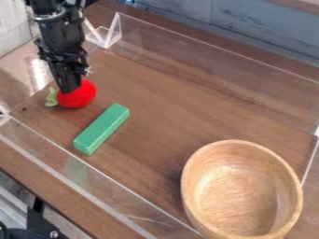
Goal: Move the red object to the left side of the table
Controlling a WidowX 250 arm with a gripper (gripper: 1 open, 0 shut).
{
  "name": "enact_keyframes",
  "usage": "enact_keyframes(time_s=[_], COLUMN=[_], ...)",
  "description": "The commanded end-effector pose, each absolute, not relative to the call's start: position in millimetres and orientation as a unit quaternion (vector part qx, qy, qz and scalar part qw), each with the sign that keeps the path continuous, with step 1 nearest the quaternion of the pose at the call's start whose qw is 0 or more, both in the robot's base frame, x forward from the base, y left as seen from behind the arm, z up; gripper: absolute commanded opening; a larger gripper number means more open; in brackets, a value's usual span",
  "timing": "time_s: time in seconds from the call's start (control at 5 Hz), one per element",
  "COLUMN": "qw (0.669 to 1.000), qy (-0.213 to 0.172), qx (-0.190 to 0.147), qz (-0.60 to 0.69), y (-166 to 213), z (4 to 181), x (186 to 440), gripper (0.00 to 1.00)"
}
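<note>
Item, as we judge it: end effector (66, 84) closed, pressing against the red object (76, 93) near the counter (200, 89) left edge; pick-up just begun, next lifting it clear.

No text, label, brand or number can be read anywhere (frame rather blurry).

Closed claw (69, 82) over red object (77, 93), green block (101, 128), wooden bowl (243, 191)

Evenly lit, soft and slightly blurred throughout (low resolution); pale glare along the table's (212, 89) far-left acrylic corner; faint shadows.
</note>
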State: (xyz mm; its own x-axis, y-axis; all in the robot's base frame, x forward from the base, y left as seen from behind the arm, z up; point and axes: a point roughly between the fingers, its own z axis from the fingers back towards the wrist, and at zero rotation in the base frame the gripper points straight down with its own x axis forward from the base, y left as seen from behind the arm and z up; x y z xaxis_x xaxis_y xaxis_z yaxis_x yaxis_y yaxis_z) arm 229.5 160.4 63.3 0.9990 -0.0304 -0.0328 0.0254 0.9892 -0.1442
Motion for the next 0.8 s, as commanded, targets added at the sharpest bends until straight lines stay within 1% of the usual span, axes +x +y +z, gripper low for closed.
enact_keyframes(time_s=[0.0, 0.2, 0.6], qw=[0.998, 0.997, 0.997], qy=[-0.003, 0.004, 0.012], qx=[-0.066, -0.071, -0.082], qz=[-0.009, -0.013, 0.004], y=[176.6, 178.5, 170.7], z=[71.4, 68.6, 79.4], x=[230.2, 226.3, 229.2], gripper=[0.00, 1.00, 1.00])
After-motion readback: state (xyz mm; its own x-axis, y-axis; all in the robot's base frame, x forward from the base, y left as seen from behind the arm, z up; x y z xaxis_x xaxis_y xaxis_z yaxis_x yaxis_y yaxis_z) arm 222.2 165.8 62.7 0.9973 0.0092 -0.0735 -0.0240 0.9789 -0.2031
